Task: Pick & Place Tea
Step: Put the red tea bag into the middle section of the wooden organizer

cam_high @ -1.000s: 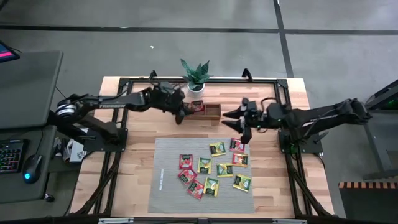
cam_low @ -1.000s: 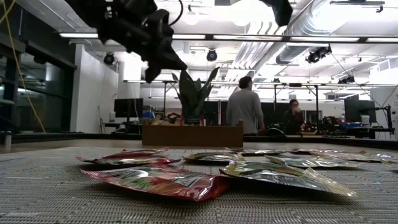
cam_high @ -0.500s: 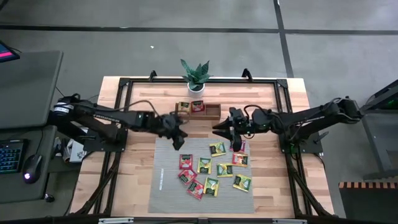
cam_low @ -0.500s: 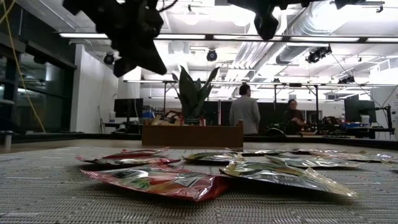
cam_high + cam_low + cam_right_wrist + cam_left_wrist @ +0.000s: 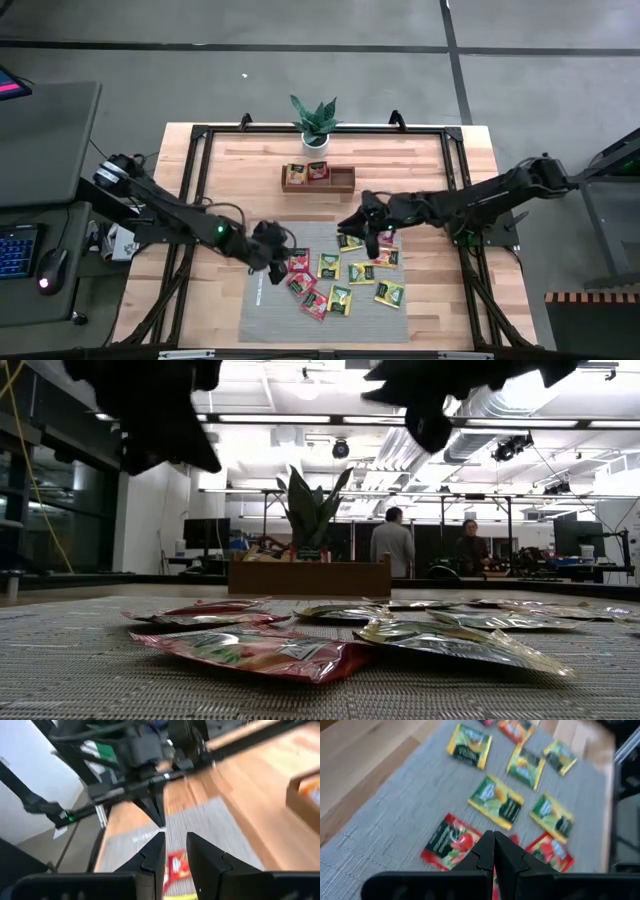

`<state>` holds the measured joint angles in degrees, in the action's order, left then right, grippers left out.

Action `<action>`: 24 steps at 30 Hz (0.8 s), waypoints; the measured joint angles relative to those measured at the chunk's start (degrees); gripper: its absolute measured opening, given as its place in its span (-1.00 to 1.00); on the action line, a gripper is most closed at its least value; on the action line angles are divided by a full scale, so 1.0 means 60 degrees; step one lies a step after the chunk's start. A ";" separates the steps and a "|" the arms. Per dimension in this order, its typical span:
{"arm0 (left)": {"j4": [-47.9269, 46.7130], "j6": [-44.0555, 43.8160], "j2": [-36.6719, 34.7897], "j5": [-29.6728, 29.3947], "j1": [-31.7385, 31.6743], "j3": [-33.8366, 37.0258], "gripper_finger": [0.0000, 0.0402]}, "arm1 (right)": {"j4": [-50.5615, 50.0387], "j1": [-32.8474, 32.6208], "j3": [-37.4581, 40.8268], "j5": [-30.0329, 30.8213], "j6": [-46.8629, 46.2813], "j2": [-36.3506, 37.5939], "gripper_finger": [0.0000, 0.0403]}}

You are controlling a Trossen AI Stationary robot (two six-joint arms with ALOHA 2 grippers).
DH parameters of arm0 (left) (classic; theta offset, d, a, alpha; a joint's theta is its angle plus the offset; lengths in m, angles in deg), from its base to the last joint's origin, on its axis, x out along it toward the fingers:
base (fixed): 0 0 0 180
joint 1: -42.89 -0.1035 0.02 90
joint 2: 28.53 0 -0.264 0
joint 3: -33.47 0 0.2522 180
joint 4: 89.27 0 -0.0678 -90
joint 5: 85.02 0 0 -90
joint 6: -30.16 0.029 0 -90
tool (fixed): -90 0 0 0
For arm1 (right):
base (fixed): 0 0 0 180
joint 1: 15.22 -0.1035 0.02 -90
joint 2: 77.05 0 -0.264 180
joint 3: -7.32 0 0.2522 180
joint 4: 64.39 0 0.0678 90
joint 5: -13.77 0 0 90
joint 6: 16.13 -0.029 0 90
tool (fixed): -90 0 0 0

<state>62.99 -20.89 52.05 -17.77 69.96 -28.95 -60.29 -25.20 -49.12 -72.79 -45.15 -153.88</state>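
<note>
The tea sachets (image 5: 340, 268) lay flat at lower centre: light, slippery foil, best pinched by an edge. Left gripper (image 5: 277, 245) fingers were closed empty; right gripper (image 5: 368, 236) narrowly parted.

Both arms reach inward over the grey ribbed mat (image 5: 262, 300) and its scattered tea sachets (image 5: 345, 270).

The left gripper (image 5: 275, 250) hangs over the mat's left part, just beside a red sachet (image 5: 298, 262); from above its fingers cannot be made out. The right gripper (image 5: 372, 238) sits at the mat's upper right, over the yellow and red sachets there, with its fingers equally unclear. About a dozen red, yellow and green sachets lie loosely across the mat's middle and right. Behind the mat, the wooden tray (image 5: 342, 180) holds sachets in its left and middle compartments. A potted plant (image 5: 315, 120) stands at the wooden table's (image 5: 230, 165) far edge.
</note>
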 joint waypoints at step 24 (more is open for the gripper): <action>0.0955 0.1036 0.1869 0.1192 0.0109 0.0000 -1.00 | 0.1066 0.0012 0.0000 0.0959 -0.2446 -0.1839 -0.40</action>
<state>68.72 -14.67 63.26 -10.62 70.61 -28.95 -53.90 -25.13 -49.12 -67.04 -59.83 -164.92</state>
